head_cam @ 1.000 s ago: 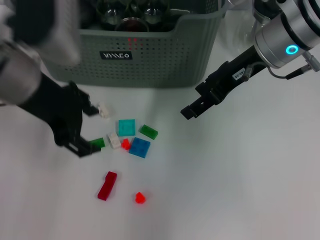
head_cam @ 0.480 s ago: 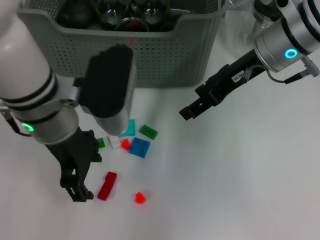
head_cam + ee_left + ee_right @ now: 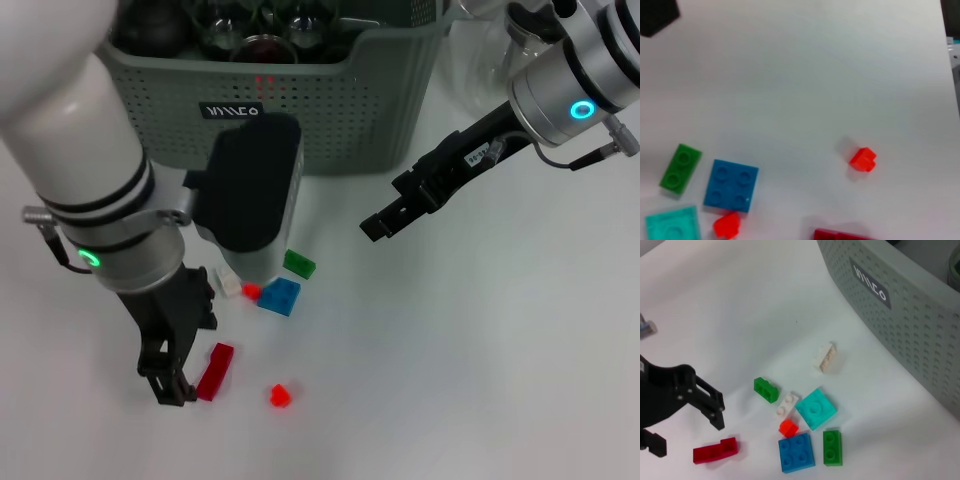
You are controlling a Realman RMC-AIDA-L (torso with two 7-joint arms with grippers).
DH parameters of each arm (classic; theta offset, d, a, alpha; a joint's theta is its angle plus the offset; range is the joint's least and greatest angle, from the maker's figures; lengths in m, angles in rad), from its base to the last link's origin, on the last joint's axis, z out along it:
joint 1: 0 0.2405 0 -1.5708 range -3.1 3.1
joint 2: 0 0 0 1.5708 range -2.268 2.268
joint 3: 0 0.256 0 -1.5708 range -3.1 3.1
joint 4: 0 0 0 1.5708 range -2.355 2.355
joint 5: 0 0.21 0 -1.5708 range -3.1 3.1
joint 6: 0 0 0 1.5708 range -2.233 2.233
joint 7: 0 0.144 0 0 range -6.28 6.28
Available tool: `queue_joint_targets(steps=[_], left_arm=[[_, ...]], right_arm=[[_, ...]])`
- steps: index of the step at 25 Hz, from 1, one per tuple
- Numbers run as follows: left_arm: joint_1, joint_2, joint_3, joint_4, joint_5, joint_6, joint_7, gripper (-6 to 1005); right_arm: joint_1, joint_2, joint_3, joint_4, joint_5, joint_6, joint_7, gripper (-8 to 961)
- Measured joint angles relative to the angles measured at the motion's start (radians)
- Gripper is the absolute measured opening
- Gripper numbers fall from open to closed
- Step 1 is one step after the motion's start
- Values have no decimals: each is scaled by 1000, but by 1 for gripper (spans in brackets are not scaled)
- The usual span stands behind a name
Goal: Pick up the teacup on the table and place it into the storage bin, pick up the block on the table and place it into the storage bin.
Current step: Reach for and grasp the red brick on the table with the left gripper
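Observation:
Several small blocks lie on the white table in front of the storage bin (image 3: 300, 120). My left gripper (image 3: 187, 352) is open and low over the table, its fingers (image 3: 710, 407) just left of a dark red block (image 3: 215, 370), not touching it. The dark red block also shows in the right wrist view (image 3: 715, 451). A blue block (image 3: 280, 296), a green block (image 3: 298, 264) and a small red block (image 3: 280, 396) lie close by. My right gripper (image 3: 375, 226) hangs empty right of the blocks. No teacup shows on the table.
The bin (image 3: 920, 325) holds glassware and dark round things. A clear glass jug (image 3: 480, 50) stands right of it. A teal block (image 3: 815, 407), white blocks (image 3: 825, 357) and another green block (image 3: 766, 390) lie nearer the bin. The left forearm (image 3: 250, 195) covers some of them.
My left arm has swung from the table's left side toward the front. Its gripper went from the green and white blocks to beside the dark red block. The right arm stayed still.

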Motion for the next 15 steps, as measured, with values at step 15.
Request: queue_joint_targets(steps=[15], left_arm=[[-41,-2,48,-122,-23,-63,-12,846]], right_arm=[[1,-1,0,1,-2,3,-5,948]])
